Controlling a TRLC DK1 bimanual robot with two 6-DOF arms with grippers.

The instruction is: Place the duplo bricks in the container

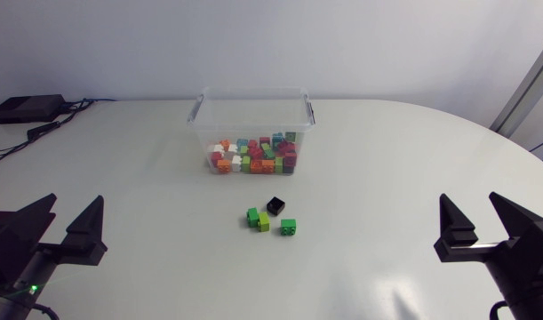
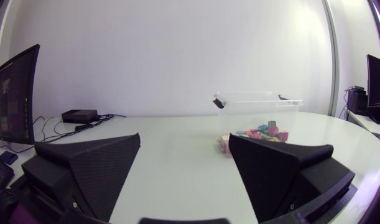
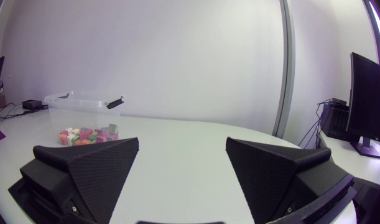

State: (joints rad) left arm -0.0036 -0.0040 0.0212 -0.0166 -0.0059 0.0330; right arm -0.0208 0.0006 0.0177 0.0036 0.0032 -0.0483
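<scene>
Head view: both arms cut off at the lower corners, only the gripper ends show. Left gripper point(image 1: 74, 201): fingers spread wide, nothing betw. them. Right gripper point(image 1: 469, 199): same, wide apart, empty.

Container point(image 1: 253, 120): clear plastic, no lid on it, at the far middle of the white worktop point(image 1: 395, 169), well ahead of both grippers. Inside is a heap of mixed duplo bricks point(image 1: 253, 156) in orange, red, green, white and teal. Too small and jumbled to count.

Loose on the worktop, just in front of the container, roughly midway betw. the grippers and well apart from each:
- black brick point(image 1: 275, 205)
- green brick point(image 1: 289, 227), near the black one
- green-and-lime cluster point(image 1: 258, 218), prob. two bricks touching; the join cannot be resolved

Left wrist view: container ahead of the gripper, twd one finger; that finger's tip covers the container's lower near corner. Loose bricks not made out here.

Right wrist view: container ahead, beyond one finger's tip; its contents are only coloured specks through the wall. Loose bricks not made out either.
</scene>
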